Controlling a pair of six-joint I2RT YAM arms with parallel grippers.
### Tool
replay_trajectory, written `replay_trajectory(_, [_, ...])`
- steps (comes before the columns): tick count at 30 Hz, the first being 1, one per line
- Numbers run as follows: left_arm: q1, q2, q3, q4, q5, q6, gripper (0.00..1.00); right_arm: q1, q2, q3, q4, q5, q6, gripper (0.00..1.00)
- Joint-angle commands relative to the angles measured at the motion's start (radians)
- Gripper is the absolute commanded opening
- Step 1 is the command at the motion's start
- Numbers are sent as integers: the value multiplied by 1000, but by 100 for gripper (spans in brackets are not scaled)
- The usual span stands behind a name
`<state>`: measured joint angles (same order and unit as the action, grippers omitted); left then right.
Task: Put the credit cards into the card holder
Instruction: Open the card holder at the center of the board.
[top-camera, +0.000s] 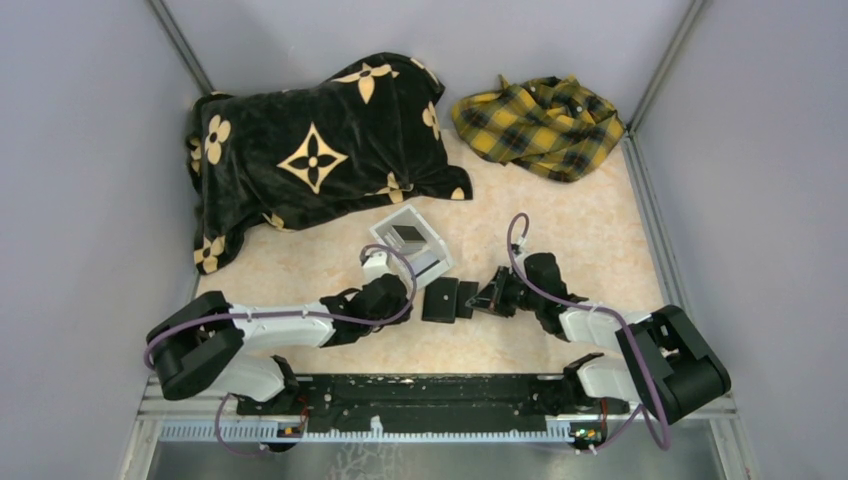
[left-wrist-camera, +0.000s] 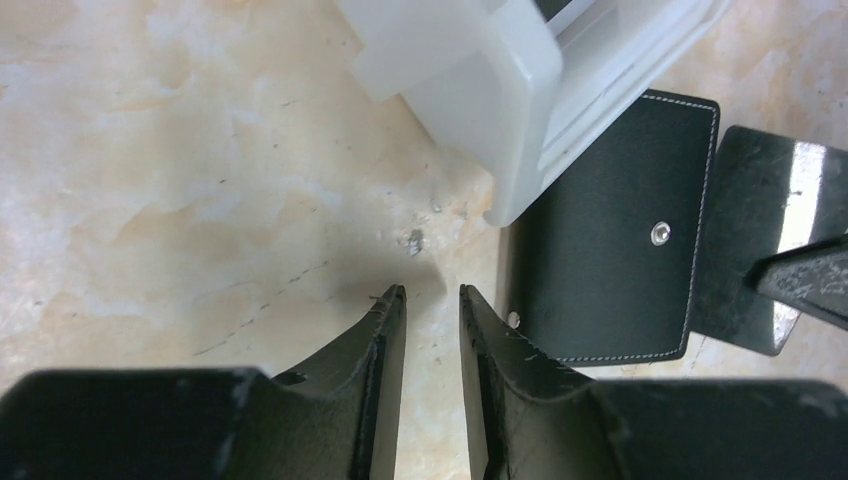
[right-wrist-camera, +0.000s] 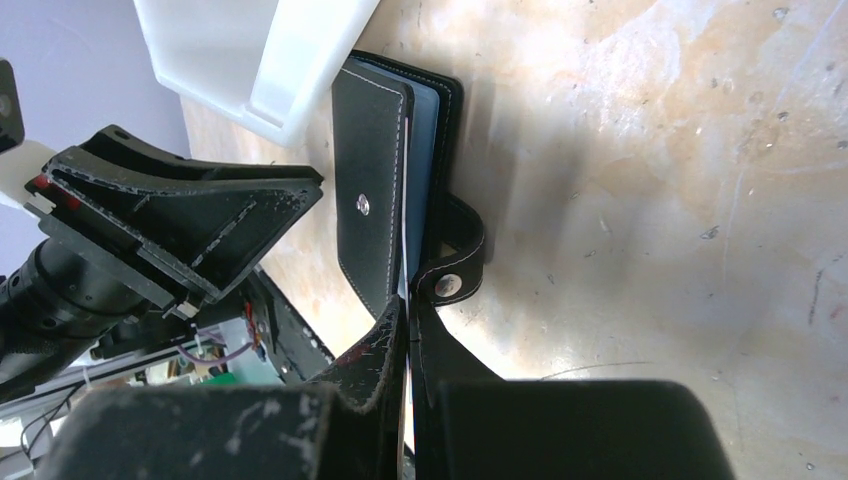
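Your right end effector (right-wrist-camera: 410, 305) is pinched together on a thin credit card (left-wrist-camera: 750, 230), seen edge-on from the right wrist as a pale sliver between the pads. The card's leading edge sits right at the mouth of the card holder (right-wrist-camera: 375, 180). That holder lies near the middle of the surface (top-camera: 590, 230), a little toward the near edge, with its stitched black flap partly lifted. A blue-grey inner face shows behind the flap, and the strap (right-wrist-camera: 455, 270) with its snap curls out beside your fingertips. One corner of the holder touches the white box (left-wrist-camera: 470, 70), which stands on its far side. Your left end effector (left-wrist-camera: 430, 293) is over bare surface just to the left of the holder, its fingers a narrow gap apart with nothing between them. A black flower-print blanket (top-camera: 300, 150) fills the far left corner, and a yellow plaid cloth (top-camera: 540, 125) is bunched in the far right corner.
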<state>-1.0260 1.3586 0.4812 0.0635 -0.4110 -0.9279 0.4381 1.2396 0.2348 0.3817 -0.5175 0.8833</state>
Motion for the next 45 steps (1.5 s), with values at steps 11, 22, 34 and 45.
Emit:
replay_trajectory(11, [-12,119,41,48,55,36,31,29,-28,44,21,9,2,0])
replay_trajectory(22, [-54,163,68,76,96,63,27,30,-84,44,-12,12,6,0])
replay_trajectory(34, [-78,225,121,90,106,88,29,30,-88,21,-15,9,-22,0])
replay_trajectory(45, [-78,357,232,124,130,182,30,28,-59,58,-110,54,-123,0])
